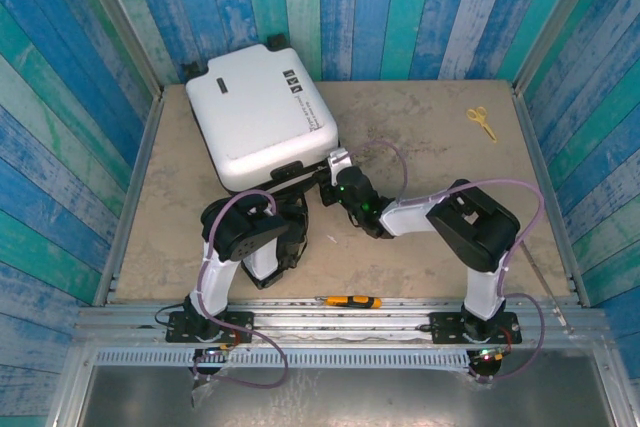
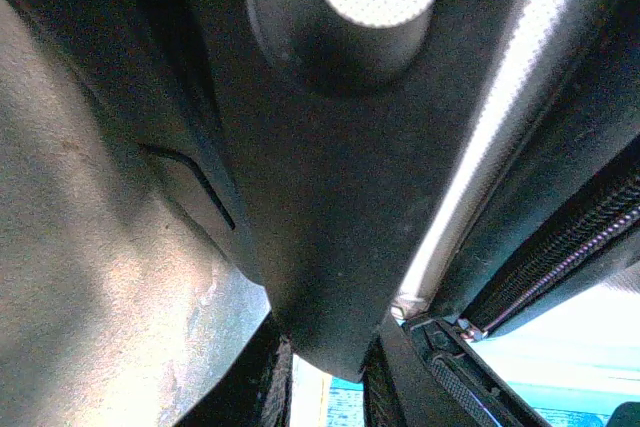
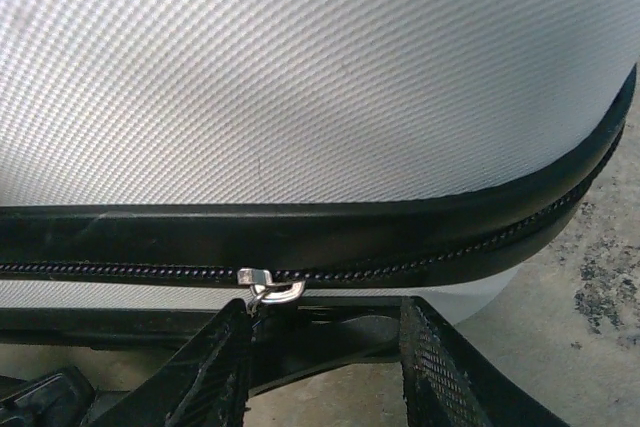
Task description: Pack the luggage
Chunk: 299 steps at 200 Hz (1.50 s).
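Large white hard-shell suitcase (image 1: 255,112) lies flat, lid down, far-left on beige table (image 1: 450,157). Right gripper (image 3: 328,322) fingers part-open, empty, poised at silver zipper pull (image 3: 270,287), likely to tug it. Left gripper (image 2: 325,387) hard against suitcase's black trim, probably bracing; grip unclear.

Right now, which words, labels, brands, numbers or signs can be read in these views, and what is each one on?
No text here is legible enough to quote.
Small black label marks on the lid of the white luggage: too small to read.
Thin line of dark print along the lid's right edge: too small to read.
Textured shell and zipper in the right wrist view: no lettering.
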### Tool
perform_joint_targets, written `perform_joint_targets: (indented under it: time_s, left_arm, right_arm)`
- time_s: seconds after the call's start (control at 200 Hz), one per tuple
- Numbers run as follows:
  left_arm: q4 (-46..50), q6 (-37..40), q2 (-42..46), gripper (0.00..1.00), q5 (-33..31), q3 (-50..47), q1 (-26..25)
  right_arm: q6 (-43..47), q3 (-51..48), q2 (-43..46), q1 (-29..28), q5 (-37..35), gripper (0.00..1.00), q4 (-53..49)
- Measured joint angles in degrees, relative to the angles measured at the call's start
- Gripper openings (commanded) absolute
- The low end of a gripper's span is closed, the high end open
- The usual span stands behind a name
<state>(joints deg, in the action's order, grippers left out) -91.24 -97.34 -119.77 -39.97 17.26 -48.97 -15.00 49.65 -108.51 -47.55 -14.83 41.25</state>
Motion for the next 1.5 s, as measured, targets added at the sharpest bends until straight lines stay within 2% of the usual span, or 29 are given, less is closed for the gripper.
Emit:
perform_joint_targets:
  time_s: [0.125,0.526,0.646,0.716,0.981,1.362,1.497]
  left_arm:
    - [0.0,0.0,0.0,0.00,0.0,0.0,0.0]
    - [0.0,0.0,-0.8,0.00,0.0,1.3,0.2]
    - [0.0,0.0,-1.0,0.00,0.0,1.5,0.3]
    - [0.0,0.0,-1.0,0.00,0.0,1.5,0.3]
    - [0.0,0.0,-1.0,0.00,0.0,1.5,0.3]
    - [0.0,0.2,-1.0,0.00,0.0,1.6,0.3]
    - [0.0,0.3,-1.0,0.00,0.0,1.6,0.3]
  right_arm:
    - [-0.7,0.0,-0.2,0.1,0.0,0.39,0.7]
    - [-3.0,1.5,-2.4,-0.1,0.5,0.18,2.9]
    - [-4.3,2.0,-2.8,-0.2,1.4,0.10,3.0]
    - [-5.3,2.0,-2.8,-0.2,1.7,0.01,3.1]
    - [-6.0,0.9,-1.8,1.3,6.3,0.00,3.0]
    - [-4.9,-0.6,0.0,6.8,24.6,0.01,2.4]
    - [-4.3,0.1,0.0,7.1,29.7,0.00,0.7]
